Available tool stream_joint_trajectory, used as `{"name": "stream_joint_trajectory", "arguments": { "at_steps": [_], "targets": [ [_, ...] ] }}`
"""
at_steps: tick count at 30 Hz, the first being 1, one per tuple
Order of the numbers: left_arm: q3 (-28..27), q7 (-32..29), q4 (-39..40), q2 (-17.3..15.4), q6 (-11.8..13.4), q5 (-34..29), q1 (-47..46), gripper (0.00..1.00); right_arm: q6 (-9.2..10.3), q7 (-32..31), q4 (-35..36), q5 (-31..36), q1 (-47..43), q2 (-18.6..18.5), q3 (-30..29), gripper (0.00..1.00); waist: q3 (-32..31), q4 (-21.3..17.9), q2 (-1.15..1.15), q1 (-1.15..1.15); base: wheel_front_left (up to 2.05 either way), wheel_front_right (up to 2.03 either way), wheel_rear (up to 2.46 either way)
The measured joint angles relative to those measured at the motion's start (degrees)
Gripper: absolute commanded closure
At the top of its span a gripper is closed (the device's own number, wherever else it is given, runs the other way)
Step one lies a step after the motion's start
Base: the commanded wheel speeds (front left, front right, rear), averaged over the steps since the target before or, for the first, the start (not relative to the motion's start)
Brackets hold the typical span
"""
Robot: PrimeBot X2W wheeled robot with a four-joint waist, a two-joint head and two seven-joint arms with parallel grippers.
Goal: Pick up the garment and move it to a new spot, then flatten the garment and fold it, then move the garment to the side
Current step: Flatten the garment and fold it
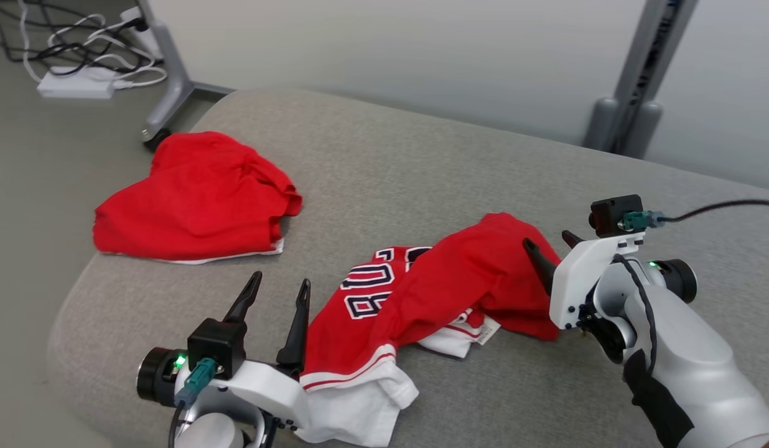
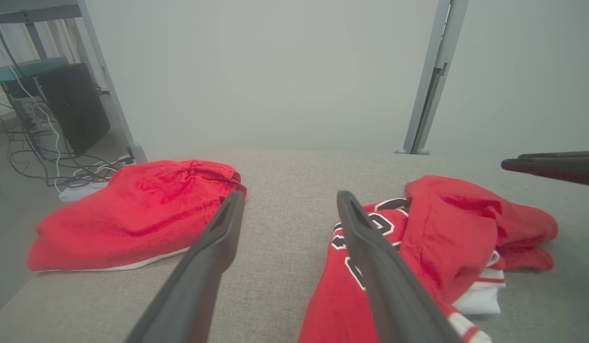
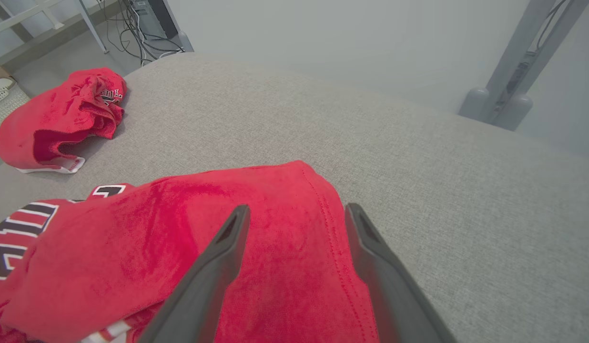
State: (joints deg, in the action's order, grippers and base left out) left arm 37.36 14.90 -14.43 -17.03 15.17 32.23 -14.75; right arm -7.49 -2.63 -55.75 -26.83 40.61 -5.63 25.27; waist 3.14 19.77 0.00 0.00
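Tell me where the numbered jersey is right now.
In the head view the numbered red jersey lies crumpled on the grey cushion between the left hand and right hand; the other red garment sits apart to its left.

A second red garment [image 1: 198, 199] is seen bunched at the grey padded surface's [image 1: 422, 162] left edge. Beyond it, a white power strip [image 1: 76, 82] and tangled cables [image 1: 79, 37] are spread across the floor.

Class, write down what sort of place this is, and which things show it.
Likely a robotics lab: a power strip with loose cables on the floor, a metal frame leg, a computer tower.
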Motion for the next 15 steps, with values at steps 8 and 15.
{"name": "stream_joint_trajectory", "arguments": {
  "at_steps": [8, 15],
  "targets": [
    [-2.7, 0.08, -1.15, 5.2, -2.14, -3.59, -0.36, 0.0, 0.0, -6.26, -11.11, -3.15, 5.46, -1.15, 3.03, 0.0, 1.68, 5.45, 0.0, 0.0, 0.0, 0.0, 0.0],
    [-5.79, 0.08, -2.6, 7.61, -4.81, -6.58, 0.23, 0.0, 0.0, -10.34, -15.23, -2.92, 6.78, -0.94, 7.59, 1.0, 2.66, 8.51, 0.0, 0.0, 0.0, 0.0, 0.0]
  ]
}}
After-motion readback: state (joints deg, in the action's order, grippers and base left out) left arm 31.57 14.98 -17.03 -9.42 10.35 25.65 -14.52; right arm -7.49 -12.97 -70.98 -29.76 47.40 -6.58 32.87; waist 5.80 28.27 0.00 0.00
